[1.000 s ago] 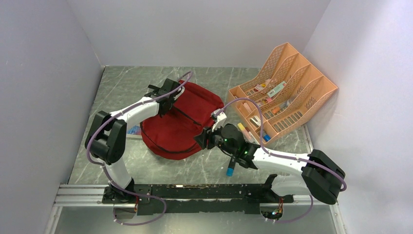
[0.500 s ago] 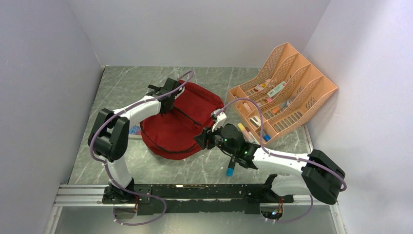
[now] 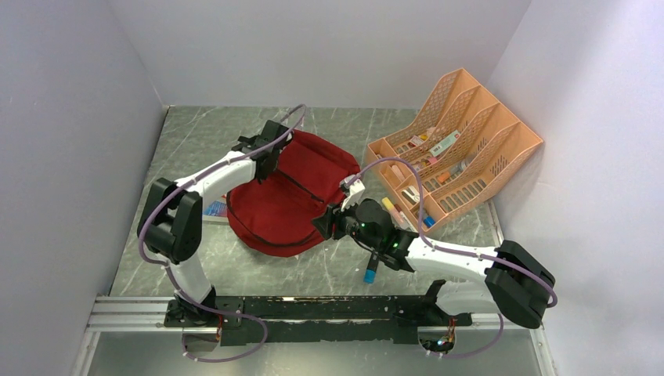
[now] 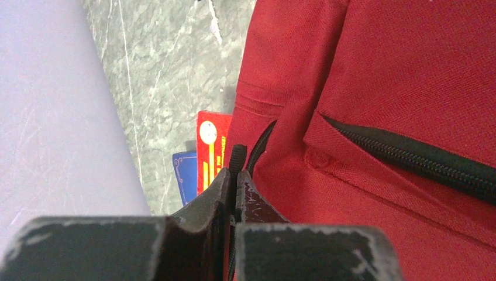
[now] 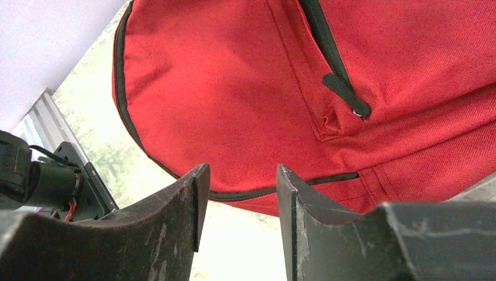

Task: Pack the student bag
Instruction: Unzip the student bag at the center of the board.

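- Where the two arms are bolted to the near edge of the grey marbled desk (image 3: 196, 133), a small blue-tipped stick (image 3: 369, 274) lies nearest of all. It is on the near side and to the right of the right fingers, beneath that arm.
- Right fingers (image 3: 322, 223) stand about half open with nothing between them, their tips just beside the near right edge of the student bag.
- Student bag (image 3: 294, 200) lies flat on the desk between the two sets of fingers. It is dark red with black piping and black zippers.
- In the right wrist view, a black zipper tab (image 5: 346, 95) rests flat on the red cloth, beyond the right fingers and to their right.
- Just left of the left fingers, a red card (image 4: 209, 149) and a blue card (image 4: 186, 170) lie on the desk against the bag's left edge.
- Left fingers (image 4: 234, 187) are pressed tight together on a ribbed black zipper pull (image 4: 237, 157), at the bag's far left side.
- To the right of the left fingers, a black zipper line (image 4: 409, 159) runs across the cloth.
- Farthest off, well to the right of both sets of fingers, a peach mesh organiser (image 3: 470, 125) stands by the right wall with small stationery in its slots.
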You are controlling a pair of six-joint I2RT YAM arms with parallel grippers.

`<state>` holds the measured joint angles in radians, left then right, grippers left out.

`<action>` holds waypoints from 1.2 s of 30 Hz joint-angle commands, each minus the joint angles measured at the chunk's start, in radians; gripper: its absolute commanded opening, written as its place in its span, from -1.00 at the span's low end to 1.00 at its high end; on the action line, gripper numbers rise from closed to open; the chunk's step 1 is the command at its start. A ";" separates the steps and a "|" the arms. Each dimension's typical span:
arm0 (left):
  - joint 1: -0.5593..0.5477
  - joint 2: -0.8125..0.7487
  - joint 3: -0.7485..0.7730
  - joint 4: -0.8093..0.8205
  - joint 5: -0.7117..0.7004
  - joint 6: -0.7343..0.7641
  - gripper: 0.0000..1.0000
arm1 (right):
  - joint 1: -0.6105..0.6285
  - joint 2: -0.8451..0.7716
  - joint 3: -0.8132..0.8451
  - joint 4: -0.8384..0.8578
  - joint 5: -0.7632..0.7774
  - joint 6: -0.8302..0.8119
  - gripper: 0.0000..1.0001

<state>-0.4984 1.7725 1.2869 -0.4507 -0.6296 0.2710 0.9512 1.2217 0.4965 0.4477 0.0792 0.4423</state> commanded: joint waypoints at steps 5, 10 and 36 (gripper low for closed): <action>0.000 -0.098 0.028 -0.079 -0.010 -0.125 -0.90 | 0.006 -0.006 0.003 0.019 0.020 0.014 0.00; 0.001 -0.149 -0.004 -0.106 0.001 -0.233 -0.90 | 0.007 0.000 0.015 0.019 0.034 0.018 0.00; 0.033 -0.592 -0.224 0.100 0.448 -0.362 -0.90 | -0.010 0.196 0.238 0.250 -0.176 -0.260 0.11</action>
<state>-0.4683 1.2461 1.0908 -0.4145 -0.2382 -0.0685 0.9516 1.3594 0.6502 0.6052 -0.0212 0.2668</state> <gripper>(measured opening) 0.067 0.554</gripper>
